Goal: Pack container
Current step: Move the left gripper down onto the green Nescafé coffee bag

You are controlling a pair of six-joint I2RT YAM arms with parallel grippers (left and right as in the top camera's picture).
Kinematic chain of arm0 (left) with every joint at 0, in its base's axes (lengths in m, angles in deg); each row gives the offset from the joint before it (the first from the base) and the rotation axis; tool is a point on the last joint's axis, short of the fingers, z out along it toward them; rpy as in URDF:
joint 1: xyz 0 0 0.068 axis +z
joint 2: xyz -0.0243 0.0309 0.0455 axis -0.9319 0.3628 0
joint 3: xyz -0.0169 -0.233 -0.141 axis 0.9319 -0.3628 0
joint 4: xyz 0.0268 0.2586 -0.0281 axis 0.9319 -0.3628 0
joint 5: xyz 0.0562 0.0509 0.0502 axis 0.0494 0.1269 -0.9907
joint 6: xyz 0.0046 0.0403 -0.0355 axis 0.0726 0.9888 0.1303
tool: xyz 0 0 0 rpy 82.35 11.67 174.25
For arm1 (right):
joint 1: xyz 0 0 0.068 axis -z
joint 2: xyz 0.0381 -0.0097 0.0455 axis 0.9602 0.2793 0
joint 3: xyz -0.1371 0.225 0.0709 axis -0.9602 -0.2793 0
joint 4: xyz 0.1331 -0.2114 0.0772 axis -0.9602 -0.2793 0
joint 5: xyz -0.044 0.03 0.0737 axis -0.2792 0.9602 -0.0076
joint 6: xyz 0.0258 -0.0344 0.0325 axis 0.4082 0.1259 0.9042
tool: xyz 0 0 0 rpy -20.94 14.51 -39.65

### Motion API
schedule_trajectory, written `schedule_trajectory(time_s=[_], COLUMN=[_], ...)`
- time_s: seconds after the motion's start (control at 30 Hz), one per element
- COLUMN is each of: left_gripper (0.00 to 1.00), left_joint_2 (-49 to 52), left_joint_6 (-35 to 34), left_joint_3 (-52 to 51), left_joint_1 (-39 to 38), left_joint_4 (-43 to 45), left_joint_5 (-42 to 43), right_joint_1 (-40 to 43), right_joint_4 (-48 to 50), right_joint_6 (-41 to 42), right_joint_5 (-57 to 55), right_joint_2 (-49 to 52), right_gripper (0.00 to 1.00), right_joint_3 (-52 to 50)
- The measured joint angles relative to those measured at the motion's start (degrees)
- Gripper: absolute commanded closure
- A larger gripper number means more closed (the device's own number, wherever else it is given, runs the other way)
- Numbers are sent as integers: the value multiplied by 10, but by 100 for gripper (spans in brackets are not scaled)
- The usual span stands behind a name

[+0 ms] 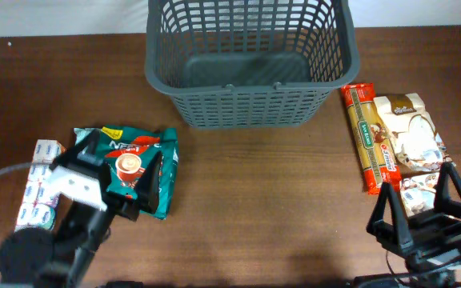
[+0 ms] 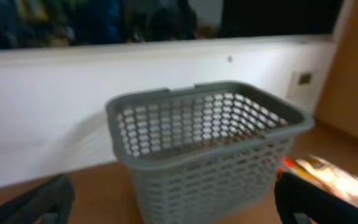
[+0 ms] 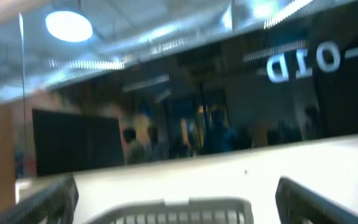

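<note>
The dark grey slotted basket (image 1: 246, 60) stands at the back middle of the table with nothing showing inside it. It also shows in the left wrist view (image 2: 204, 146) and its rim in the right wrist view (image 3: 179, 210). My left gripper (image 1: 118, 164) is open over a green coffee packet (image 1: 165, 168) at the left. My right gripper (image 1: 426, 200) is open at the front right, over the near end of a beige snack packet (image 1: 410, 132). A long orange packet (image 1: 366, 136) lies beside it. Both grippers hold nothing.
A white and blue box (image 1: 38, 184) lies at the far left edge beside my left arm. A pale wall and dark window run behind the table (image 1: 254, 208).
</note>
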Motion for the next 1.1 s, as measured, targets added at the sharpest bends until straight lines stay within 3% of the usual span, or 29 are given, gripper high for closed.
schedule_trajectory(time_s=[0.4, 0.63, 0.87, 1.1], left_gripper=[1, 1, 1, 1], left_joint_2=[191, 224, 205, 223], left_joint_6=[0, 0, 45, 94], left_joint_3=[256, 342, 356, 356], left_joint_1=[0, 0, 0, 0], left_joint_4=[-219, -263, -293, -387], left_joint_5=[54, 58, 58, -42], right_joint_1=[0, 0, 0, 0], right_joint_4=[-363, -466, -550, -701], right_joint_6=[0, 0, -13, -54], right_joint_5=[47, 64, 48, -114], right_joint_2=[211, 301, 292, 330], right_gripper=[1, 1, 1, 1], right_joint_3=[346, 498, 532, 532])
